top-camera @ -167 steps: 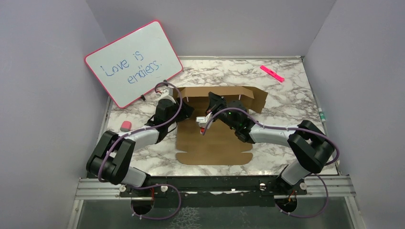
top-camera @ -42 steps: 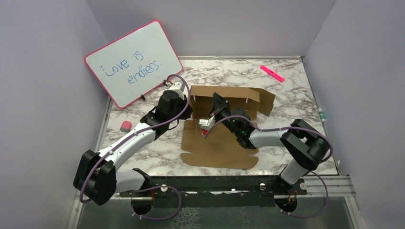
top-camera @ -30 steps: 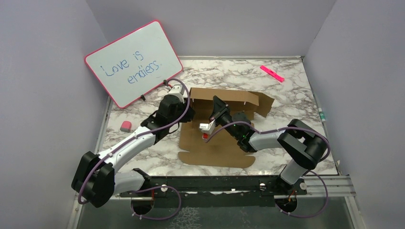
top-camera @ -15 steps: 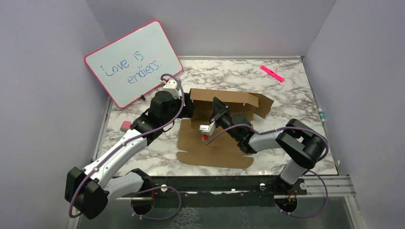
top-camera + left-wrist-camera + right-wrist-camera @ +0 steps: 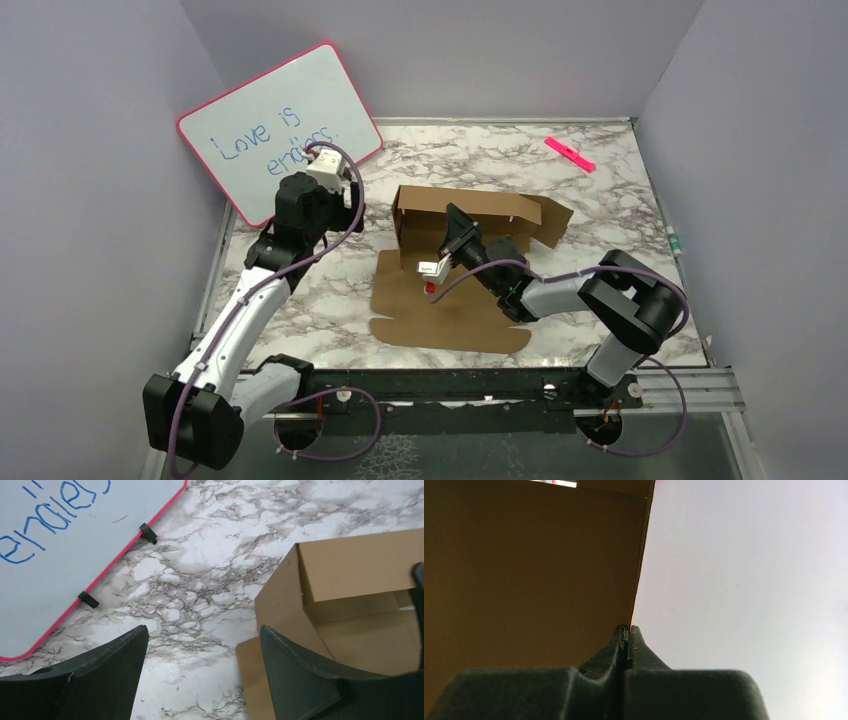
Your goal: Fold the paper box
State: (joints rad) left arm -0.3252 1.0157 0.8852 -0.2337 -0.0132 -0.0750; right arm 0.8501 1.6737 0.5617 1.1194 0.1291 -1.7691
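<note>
The left tool [image 5: 202, 630] hangs with its two dark fingers [image 5: 100, 680] spread wide and nothing between them; its wrist view looks at a slant across the marble. It sits at about 10 o'clock from the plain brown cardboard paper box [image 5: 460, 320], apart from it, with the box's left corner showing just past the right-hand finger. The right tool [image 5: 628, 630] has its fingers pressed flat together, the tips right at the edge of a brown cardboard panel; whether any card is nipped between them cannot be told. From overhead, this tool [image 5: 452, 222] reaches in over the box from 4 o'clock and points at the raised rear wall. The box lies near the middle of the white-and-grey marble table [image 5: 600, 200], half formed. Its broad base panel lies flat toward 6 o'clock, and its rear wall stands upright along the 12 o'clock side. A left side wall stands at 9 o'clock, and a flap splays outward at 2 o'clock. The pink-framed whiteboard [image 5: 280, 130], with "Love is endless." written on it in blue, leans in the table's 10 o'clock corner. Two small black clips [image 5: 147, 532] sit on its lower edge. A bright pink marker [image 5: 570, 154] lies on the marble toward 1 o'clock, well apart from the box.
</note>
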